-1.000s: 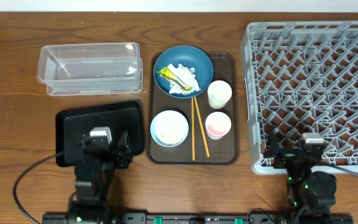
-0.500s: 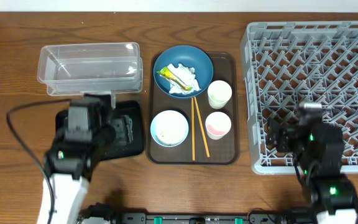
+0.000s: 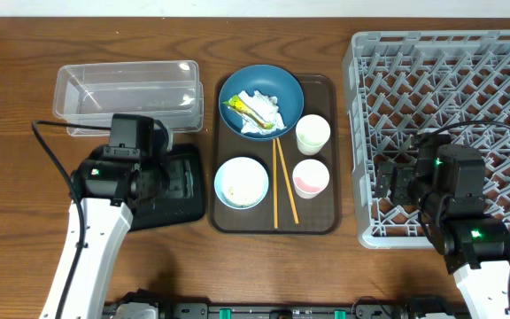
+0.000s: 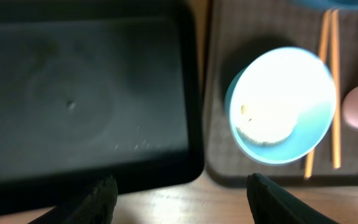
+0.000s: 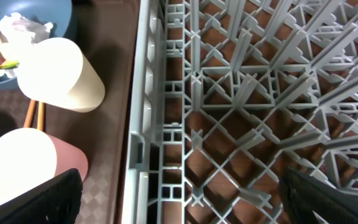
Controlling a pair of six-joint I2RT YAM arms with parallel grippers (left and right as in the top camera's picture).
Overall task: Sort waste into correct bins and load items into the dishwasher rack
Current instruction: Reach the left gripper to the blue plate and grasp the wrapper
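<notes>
On the dark-blue plate [image 3: 260,89] lies the napkin [image 3: 262,117] with a yellow-green wrapper [image 3: 240,107]. In front of it, the light-blue bowl [image 3: 241,182] [image 4: 283,106] holds a few food scraps. Two chopsticks [image 3: 281,182] [image 4: 329,74] lie beside a white cup [image 3: 312,134] [image 5: 58,74] and a pink-lined cup [image 3: 310,178] [image 5: 27,168]. My left gripper [image 3: 175,184] [image 4: 179,199] hangs open and empty over the right end of the black tray [image 3: 193,206] [image 4: 86,93]. My right gripper [image 3: 395,186] [image 5: 179,205] is open and empty over the front-left part of the rack [image 3: 450,80] [image 5: 241,93].
A clear tub [image 3: 129,96] stands behind the black tray. The plate, bowl, cups and chopsticks all rest on a brown serving tray [image 3: 321,221] [image 4: 225,37] between the black tray and the rack. Cables trail off both arms toward the table's front edge.
Both arms have lifted from the front edge and reached toward the back, the left over the black tray, the right over the rack's near-left part. Jaw widths look unchanged.
</notes>
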